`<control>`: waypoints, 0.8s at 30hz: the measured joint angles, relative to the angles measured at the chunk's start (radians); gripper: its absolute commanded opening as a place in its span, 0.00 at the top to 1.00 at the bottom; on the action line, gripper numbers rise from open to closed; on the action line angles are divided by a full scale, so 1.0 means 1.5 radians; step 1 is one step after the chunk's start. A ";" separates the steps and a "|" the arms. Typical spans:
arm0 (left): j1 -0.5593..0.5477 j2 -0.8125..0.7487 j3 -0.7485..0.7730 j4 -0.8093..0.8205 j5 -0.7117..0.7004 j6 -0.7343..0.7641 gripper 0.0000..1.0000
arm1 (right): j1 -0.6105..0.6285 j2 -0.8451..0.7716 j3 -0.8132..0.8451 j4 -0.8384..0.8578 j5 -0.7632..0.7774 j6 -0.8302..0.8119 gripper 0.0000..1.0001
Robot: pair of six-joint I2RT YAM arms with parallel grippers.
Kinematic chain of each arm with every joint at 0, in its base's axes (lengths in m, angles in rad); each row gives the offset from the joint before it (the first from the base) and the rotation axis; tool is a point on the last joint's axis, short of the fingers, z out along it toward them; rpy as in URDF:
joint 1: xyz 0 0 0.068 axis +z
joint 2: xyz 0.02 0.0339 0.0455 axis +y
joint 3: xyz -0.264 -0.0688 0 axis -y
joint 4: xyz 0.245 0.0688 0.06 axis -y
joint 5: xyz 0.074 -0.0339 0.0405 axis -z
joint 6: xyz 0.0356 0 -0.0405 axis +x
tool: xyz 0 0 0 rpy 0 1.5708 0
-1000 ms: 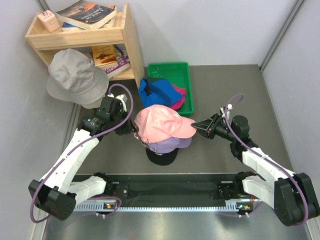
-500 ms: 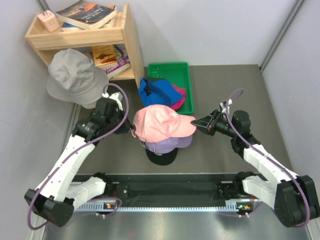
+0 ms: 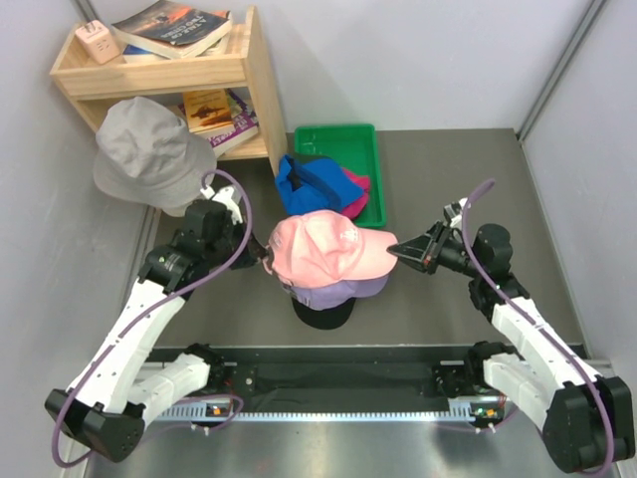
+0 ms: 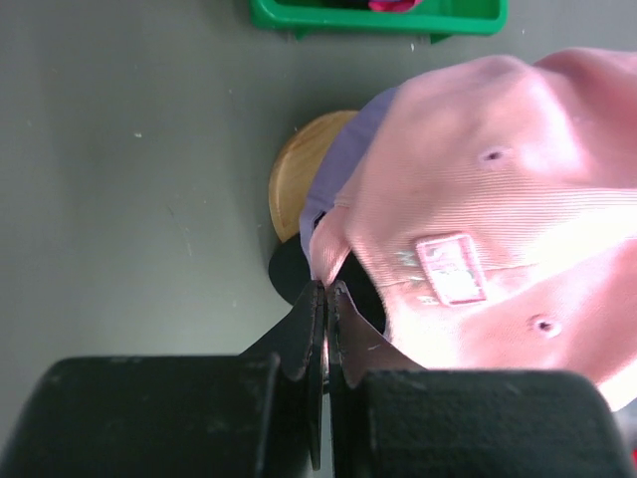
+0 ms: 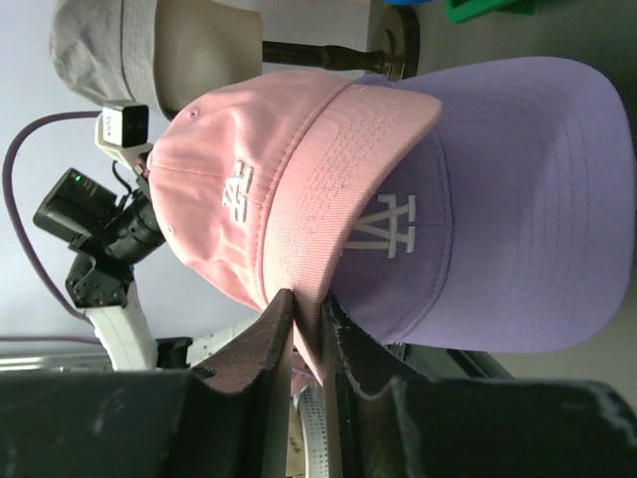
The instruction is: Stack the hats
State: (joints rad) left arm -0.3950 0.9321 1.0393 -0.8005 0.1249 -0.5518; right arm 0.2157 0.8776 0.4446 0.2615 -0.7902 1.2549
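Three caps sit piled at the centre of the top view: the pink cap (image 3: 323, 247) uppermost, the lavender cap (image 3: 343, 289) under it, the black cap (image 3: 320, 311) at the bottom. Two more, a blue cap (image 3: 304, 179) and a magenta cap (image 3: 353, 189), lie at the green tray (image 3: 348, 139) above centre. Two grippers flank the pile. The left gripper (image 4: 323, 299) is clenched on the pink cap's rear edge, and the right gripper (image 5: 309, 309) pinches its brim. One grey bucket hat (image 3: 149, 149) sits at upper left beside one wooden shelf (image 3: 261, 90).
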 measured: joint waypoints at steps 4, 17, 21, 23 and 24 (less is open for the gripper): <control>0.000 0.000 -0.011 0.003 0.011 0.001 1.00 | -0.035 0.001 -0.013 -0.015 -0.047 -0.018 1.00; 0.000 0.023 -0.065 0.026 0.045 0.001 1.00 | -0.072 0.065 0.076 -0.274 -0.085 -0.274 1.00; 0.000 0.044 -0.073 0.034 0.054 0.001 1.00 | -0.072 0.093 0.085 -0.323 -0.077 -0.332 1.00; 0.000 0.053 -0.076 0.038 0.054 0.002 1.00 | -0.072 0.104 0.085 -0.340 -0.073 -0.347 1.00; 0.000 0.058 -0.078 0.040 0.056 0.003 1.00 | -0.072 0.110 0.085 -0.346 -0.070 -0.353 1.00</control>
State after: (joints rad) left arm -0.3954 1.0191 0.9222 -0.7399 0.2085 -0.5472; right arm 0.1081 1.0424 0.5724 -0.2577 -0.8951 0.7250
